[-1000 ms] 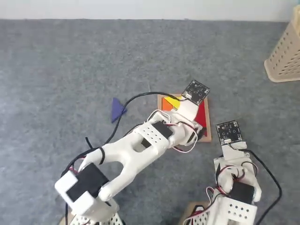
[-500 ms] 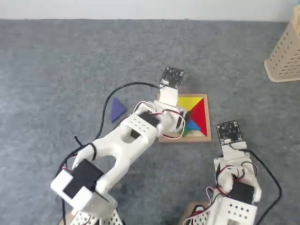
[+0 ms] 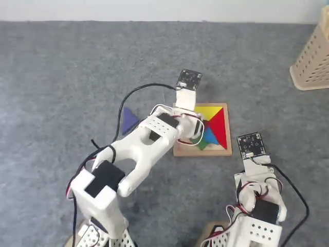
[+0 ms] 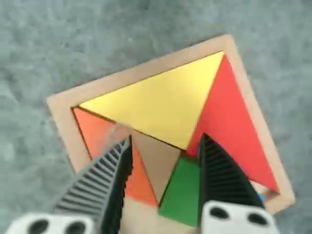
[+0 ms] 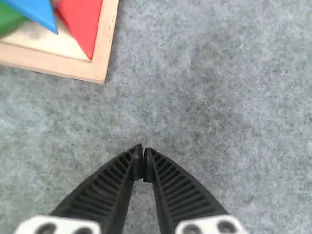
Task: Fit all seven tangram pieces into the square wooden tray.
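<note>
Left wrist view has the left pincer (image 4: 165, 139) spread open and empty over the tray (image 4: 58, 112) — a descent could knock the orange piece (image 4: 97, 131) or green piece (image 4: 180, 192) askew — while the purple triangle (image 3: 128, 119) lies outside on the surface (image 3: 61, 77).

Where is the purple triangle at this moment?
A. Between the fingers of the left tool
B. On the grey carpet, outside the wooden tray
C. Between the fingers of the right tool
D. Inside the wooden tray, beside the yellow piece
B: in the high view the purple triangle lies flat on the grey carpet, apart from the wooden tray.
</note>
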Robot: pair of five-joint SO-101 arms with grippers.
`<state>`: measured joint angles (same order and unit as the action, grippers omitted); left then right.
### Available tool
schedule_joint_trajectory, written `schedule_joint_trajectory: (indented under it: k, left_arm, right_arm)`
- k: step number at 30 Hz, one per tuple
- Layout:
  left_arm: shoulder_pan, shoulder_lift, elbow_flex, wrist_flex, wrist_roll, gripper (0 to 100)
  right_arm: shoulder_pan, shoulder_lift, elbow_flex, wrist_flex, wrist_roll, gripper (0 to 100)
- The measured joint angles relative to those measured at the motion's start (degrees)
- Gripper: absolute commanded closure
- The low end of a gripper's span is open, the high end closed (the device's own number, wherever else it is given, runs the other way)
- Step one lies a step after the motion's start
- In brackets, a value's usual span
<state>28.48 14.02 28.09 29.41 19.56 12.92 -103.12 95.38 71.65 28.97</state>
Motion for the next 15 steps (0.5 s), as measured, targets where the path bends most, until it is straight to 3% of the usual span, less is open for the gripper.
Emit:
schedule_joint_trajectory:
  k: [8,15]
  left_arm:
    - [5.27,0.0,0.0,0.0,-11.25,82]
    - [5.36,0.0,0.0,0.0,-13.1,82]
  right_arm:
    - [0.0,0.0,0.0,0.0,0.0,99.1]
    - [0.0,0.0,0.0,0.0,0.0,99.1]
